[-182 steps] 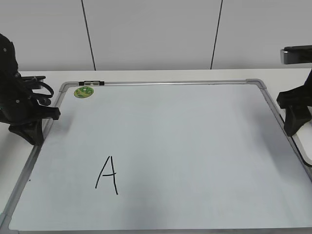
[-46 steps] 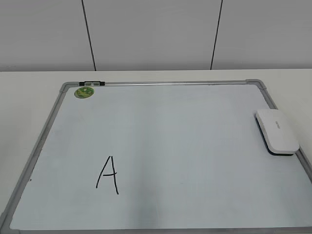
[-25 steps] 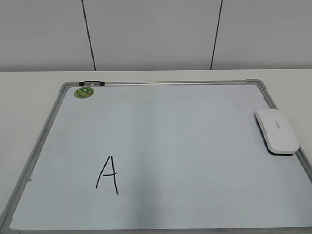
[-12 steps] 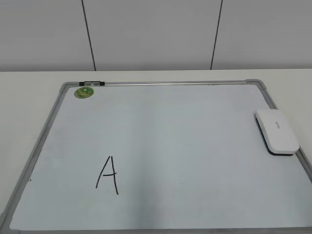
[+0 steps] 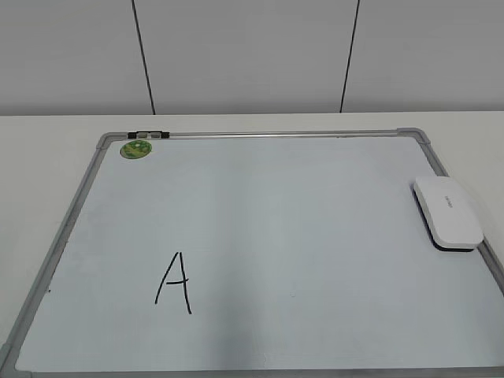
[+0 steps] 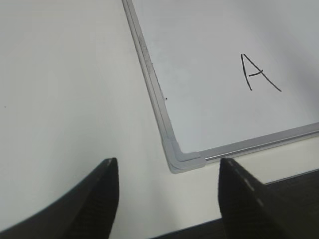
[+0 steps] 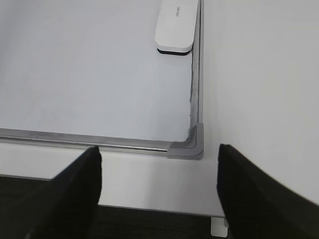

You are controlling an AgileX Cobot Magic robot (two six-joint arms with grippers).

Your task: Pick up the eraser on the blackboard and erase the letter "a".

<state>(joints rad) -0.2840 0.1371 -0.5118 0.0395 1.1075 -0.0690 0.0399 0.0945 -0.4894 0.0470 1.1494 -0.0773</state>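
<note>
The eraser [image 5: 447, 213], a flat white block with a dark underside, lies on the whiteboard [image 5: 299, 213] against its right frame. It also shows at the top of the right wrist view [image 7: 175, 27]. No small lowercase "a" shows in any view; the only mark is a large capital "A" [image 5: 174, 282], also in the left wrist view [image 6: 259, 73]. My left gripper [image 6: 168, 160] is open and empty above the board's near left corner [image 6: 182, 159]. My right gripper [image 7: 158, 147] is open and empty above the near right corner [image 7: 192, 147]. Neither gripper shows in the exterior view.
A round green sticker [image 5: 135, 148] sits at the board's far left corner, with a small black clip [image 5: 148, 135] on the top frame. The white table [image 5: 39, 165] surrounds the board. Its front edge [image 7: 149, 206] lies just below both grippers.
Both arms, seen at the board's sides 7.3 s ago, have left the exterior view, leaving the eraser on the board. Nothing has moved over the last second.
</note>
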